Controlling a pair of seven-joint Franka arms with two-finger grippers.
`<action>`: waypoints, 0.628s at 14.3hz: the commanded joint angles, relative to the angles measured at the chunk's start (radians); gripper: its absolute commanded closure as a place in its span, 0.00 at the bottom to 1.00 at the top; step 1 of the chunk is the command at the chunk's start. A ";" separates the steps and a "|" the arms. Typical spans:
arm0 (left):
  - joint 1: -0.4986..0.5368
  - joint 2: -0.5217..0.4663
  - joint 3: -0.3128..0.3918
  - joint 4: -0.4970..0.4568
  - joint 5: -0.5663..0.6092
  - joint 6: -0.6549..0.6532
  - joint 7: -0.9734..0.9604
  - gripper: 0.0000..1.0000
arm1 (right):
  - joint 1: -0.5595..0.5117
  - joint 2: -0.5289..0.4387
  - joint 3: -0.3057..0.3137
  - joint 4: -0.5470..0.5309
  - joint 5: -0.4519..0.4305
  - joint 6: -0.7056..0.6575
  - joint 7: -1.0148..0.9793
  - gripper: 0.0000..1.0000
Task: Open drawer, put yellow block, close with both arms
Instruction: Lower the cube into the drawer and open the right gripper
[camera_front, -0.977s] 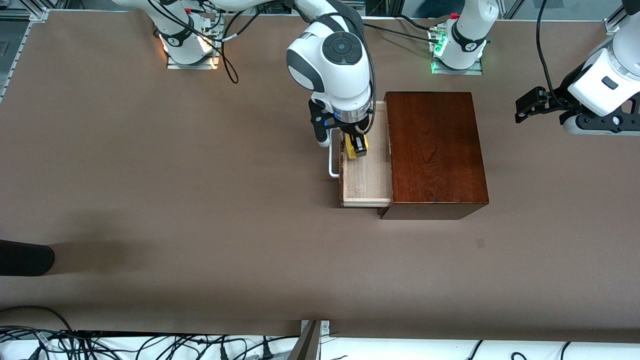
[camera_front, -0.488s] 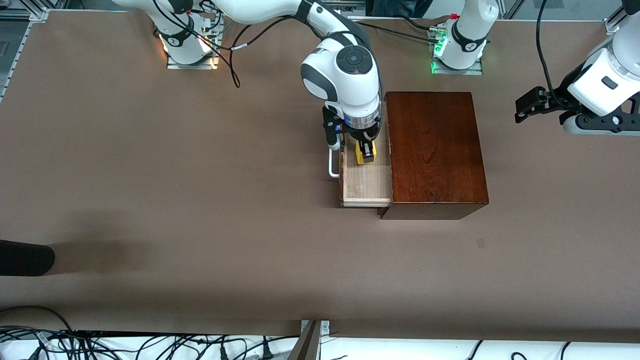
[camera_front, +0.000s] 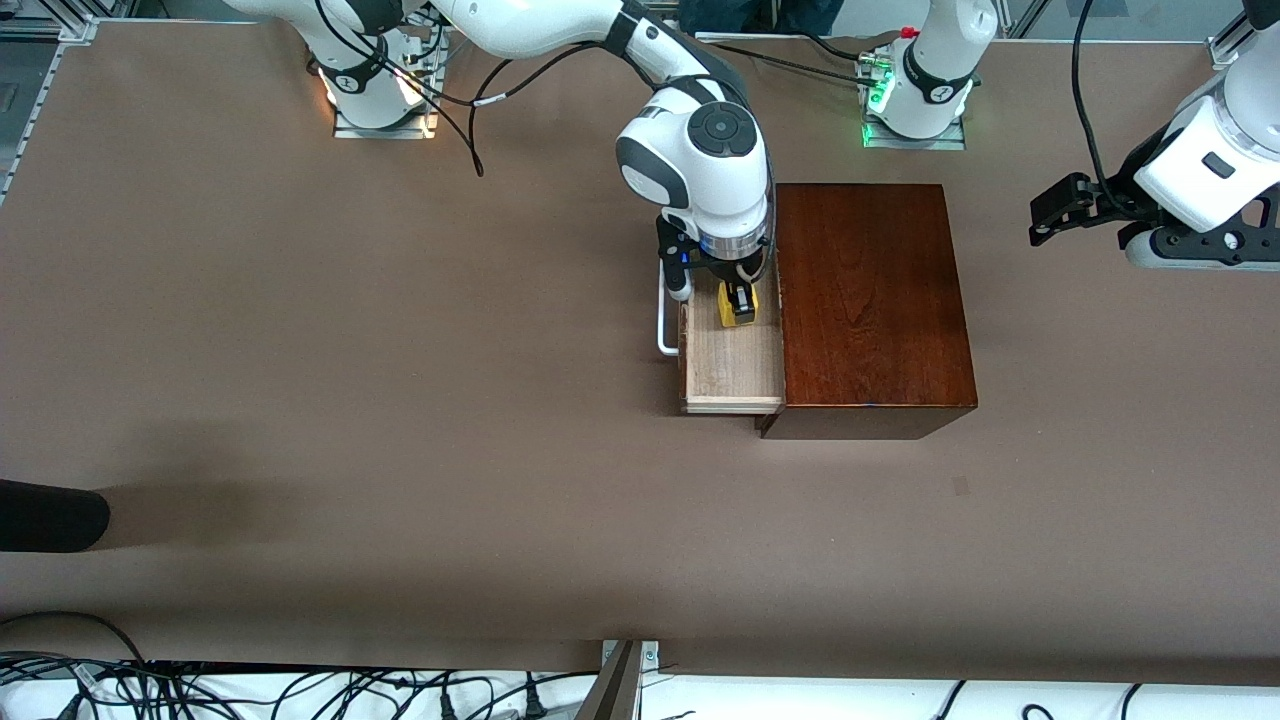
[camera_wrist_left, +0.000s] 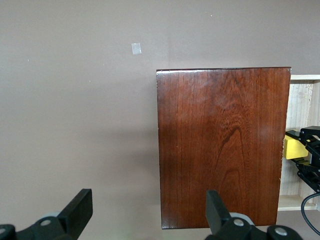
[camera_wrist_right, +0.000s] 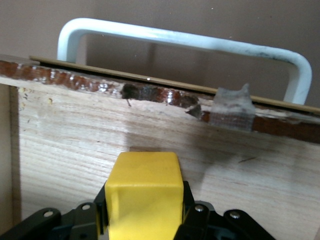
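The drawer (camera_front: 733, 360) is pulled out of the dark wooden box (camera_front: 868, 300). It is a pale wood tray with a white handle (camera_front: 664, 320). The small yellow block (camera_front: 737, 305) is held just above the drawer's floor, near the box, pinched in the right end effector (camera_front: 740, 303).

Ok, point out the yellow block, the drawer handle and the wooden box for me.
yellow block (camera_wrist_right: 144, 192): right wrist view, its upper face.
drawer handle (camera_front: 663, 330): front view, the white bar's long side.
wooden box (camera_front: 868, 290): front view, middle of its top.
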 joint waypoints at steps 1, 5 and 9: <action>-0.001 0.016 0.002 0.033 -0.020 -0.015 0.004 0.00 | 0.014 0.022 -0.015 0.037 -0.019 0.002 0.029 0.85; -0.001 0.016 0.002 0.033 -0.020 -0.015 0.004 0.00 | 0.014 0.022 -0.015 0.032 -0.019 0.004 0.026 0.00; -0.001 0.016 0.002 0.033 -0.020 -0.015 0.005 0.00 | 0.013 0.020 -0.015 0.032 -0.019 0.004 0.021 0.00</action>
